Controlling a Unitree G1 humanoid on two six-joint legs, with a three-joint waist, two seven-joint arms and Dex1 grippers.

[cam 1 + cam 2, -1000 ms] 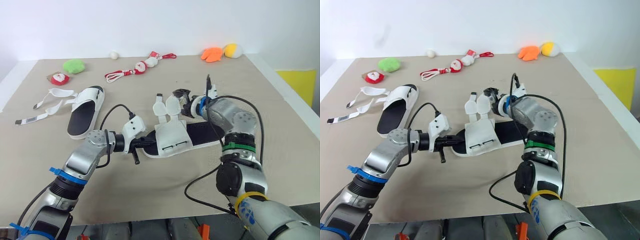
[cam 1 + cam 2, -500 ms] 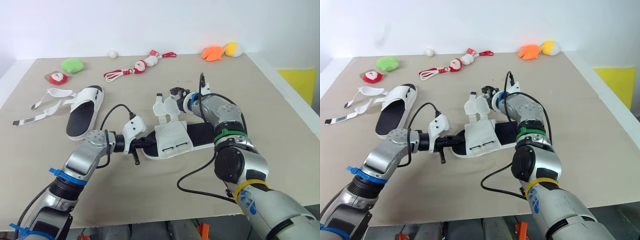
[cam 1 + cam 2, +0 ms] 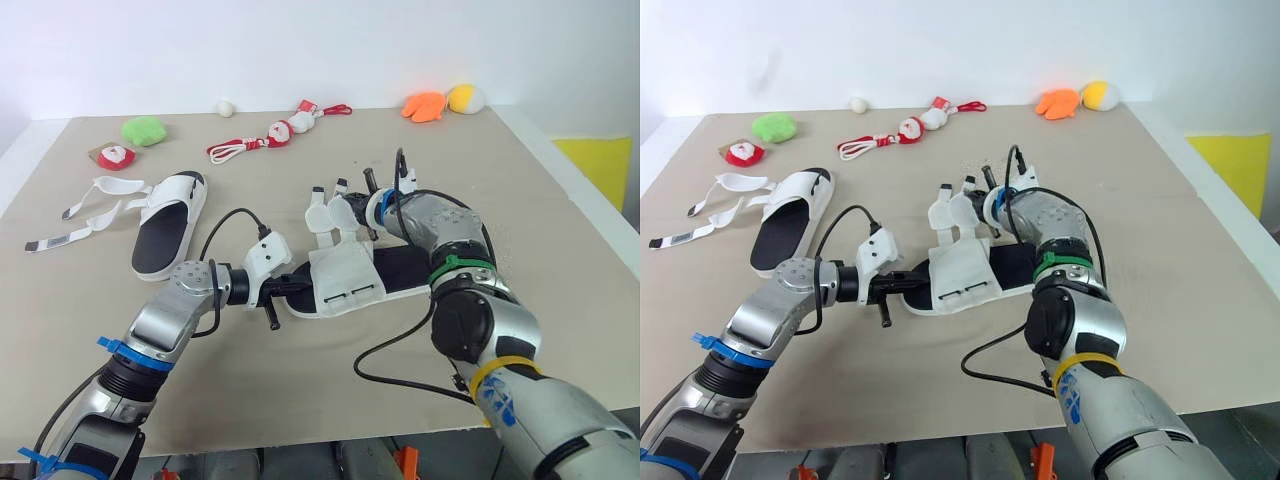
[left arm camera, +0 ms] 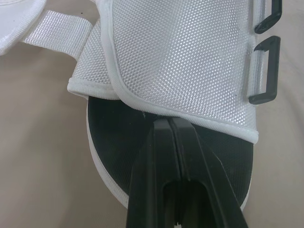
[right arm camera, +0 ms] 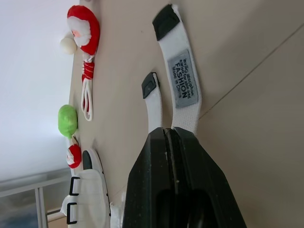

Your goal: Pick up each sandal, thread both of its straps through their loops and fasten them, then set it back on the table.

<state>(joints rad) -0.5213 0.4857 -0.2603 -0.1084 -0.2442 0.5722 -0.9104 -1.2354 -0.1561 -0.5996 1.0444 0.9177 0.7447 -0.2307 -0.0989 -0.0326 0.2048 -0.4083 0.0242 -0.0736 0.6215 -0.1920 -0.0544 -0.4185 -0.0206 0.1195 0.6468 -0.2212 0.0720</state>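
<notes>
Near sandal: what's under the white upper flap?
Black footbed shows at the toe end, past the edge of the flap, where the left gripper is shut. The footbed beneath the flap is covered.

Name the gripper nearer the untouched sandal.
Left. The left gripper, at the toe of the middle sandal, is closer to the untouched sandal; the right gripper is farther, beside the straps.

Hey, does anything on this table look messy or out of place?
Both sandals' straps are undone. The left sandal has its straps splayed loose across the table; on the middle sandal they stick up unthreaded, beside the right gripper. Soft toys line the far edge.
</notes>
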